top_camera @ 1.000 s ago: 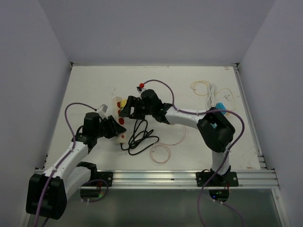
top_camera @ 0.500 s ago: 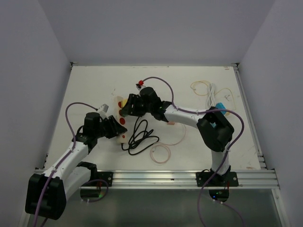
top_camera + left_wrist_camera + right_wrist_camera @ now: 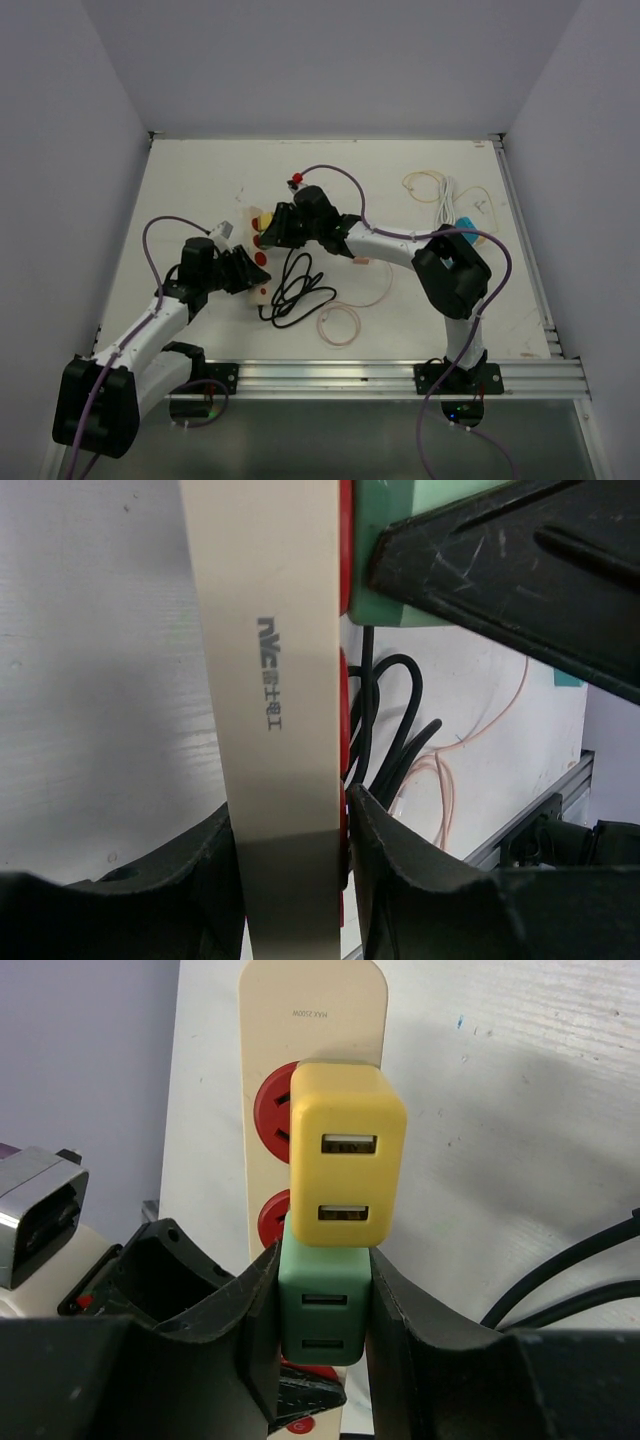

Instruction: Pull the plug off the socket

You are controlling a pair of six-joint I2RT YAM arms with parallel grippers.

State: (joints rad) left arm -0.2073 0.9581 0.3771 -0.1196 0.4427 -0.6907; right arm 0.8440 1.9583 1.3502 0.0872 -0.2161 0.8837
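The socket is a cream power strip (image 3: 313, 1005) with red outlets, held above the white table. A yellow plug (image 3: 348, 1155) and a green plug (image 3: 322, 1305) sit in it side by side. My right gripper (image 3: 322, 1280) is shut on the green plug, one finger pressed on each side. In the left wrist view my left gripper (image 3: 290, 830) is shut on the strip (image 3: 270, 680) across its width, just short of the green plug (image 3: 400, 550). From above, both grippers meet at the strip (image 3: 261, 291), the left gripper (image 3: 245, 272) near, the right gripper (image 3: 266, 236) far.
A coiled black cable (image 3: 295, 290) lies just right of the strip, with a thin pink loop (image 3: 338, 325) in front of it. A white cable bundle (image 3: 445, 205) and a blue object (image 3: 466, 228) lie at the back right. The grey block (image 3: 40, 1210) left of the strip is my left arm's wrist camera.
My right gripper closed its open jaws on the green plug. My left arm stayed on the strip.
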